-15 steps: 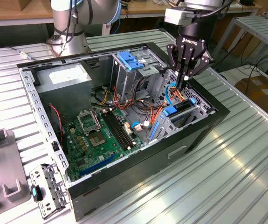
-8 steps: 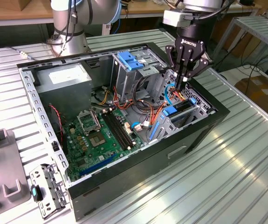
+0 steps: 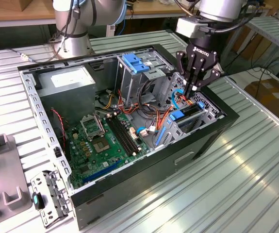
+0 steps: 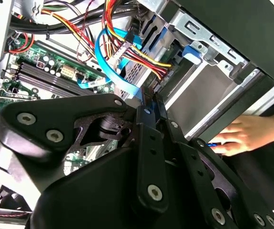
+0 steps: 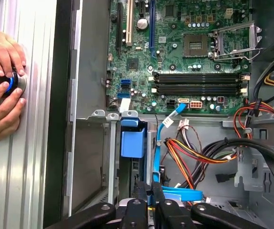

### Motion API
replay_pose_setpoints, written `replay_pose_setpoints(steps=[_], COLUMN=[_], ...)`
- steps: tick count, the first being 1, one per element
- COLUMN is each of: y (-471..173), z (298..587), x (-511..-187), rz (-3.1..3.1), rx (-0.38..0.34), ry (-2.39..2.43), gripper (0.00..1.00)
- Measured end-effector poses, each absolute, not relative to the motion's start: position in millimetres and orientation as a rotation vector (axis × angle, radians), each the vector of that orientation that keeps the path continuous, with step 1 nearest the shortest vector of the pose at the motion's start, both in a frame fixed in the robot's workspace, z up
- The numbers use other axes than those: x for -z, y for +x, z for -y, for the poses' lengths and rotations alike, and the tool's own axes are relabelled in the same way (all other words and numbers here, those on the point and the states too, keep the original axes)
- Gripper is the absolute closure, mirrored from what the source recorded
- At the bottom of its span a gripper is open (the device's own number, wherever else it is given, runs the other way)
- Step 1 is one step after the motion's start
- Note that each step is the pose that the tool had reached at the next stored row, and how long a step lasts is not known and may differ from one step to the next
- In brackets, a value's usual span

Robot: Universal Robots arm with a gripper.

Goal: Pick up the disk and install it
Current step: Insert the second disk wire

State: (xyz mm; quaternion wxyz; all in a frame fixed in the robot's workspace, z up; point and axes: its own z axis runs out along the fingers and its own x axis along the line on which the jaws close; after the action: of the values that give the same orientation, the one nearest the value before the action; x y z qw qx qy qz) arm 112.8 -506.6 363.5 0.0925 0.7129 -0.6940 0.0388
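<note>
The tool point(image 3: 192, 90) hangs over the front corner of the case point(image 3: 144, 167), its jaws pinched narrow with a small gap visible between them in the first wrist view. They seem to nip something. Just beneath them the disk point(image 3: 191, 112) appears to stand on edge in the case's drive cage, its dark body sunk between the metal walls and its blue rail point(image 5: 132, 138) at the top. It reads as a dense, stiff metal slab, heavy for its size, with smooth faces likely to slip. The plastic rails or the narrow edges look the safer hold. It is also shock-sensitive, so it is best kept from knocks.

Blue and orange cables point(image 4: 109, 56) loop beside the cage, close to the fingers point(image 4: 148, 124). Deeper in the case lies the motherboard point(image 5: 175, 47). Outside the case, a person's hands point(image 5: 1, 81) rest on the desk point(image 3: 255, 184).
</note>
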Motion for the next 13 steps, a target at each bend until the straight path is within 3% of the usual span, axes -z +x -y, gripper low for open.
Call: replay_pose_setpoints(steps=[13], y=[112.7], z=[509.9], x=[-362.3], rz=[2.065], rx=[-0.108], ry=[2.121], gripper=[0.84])
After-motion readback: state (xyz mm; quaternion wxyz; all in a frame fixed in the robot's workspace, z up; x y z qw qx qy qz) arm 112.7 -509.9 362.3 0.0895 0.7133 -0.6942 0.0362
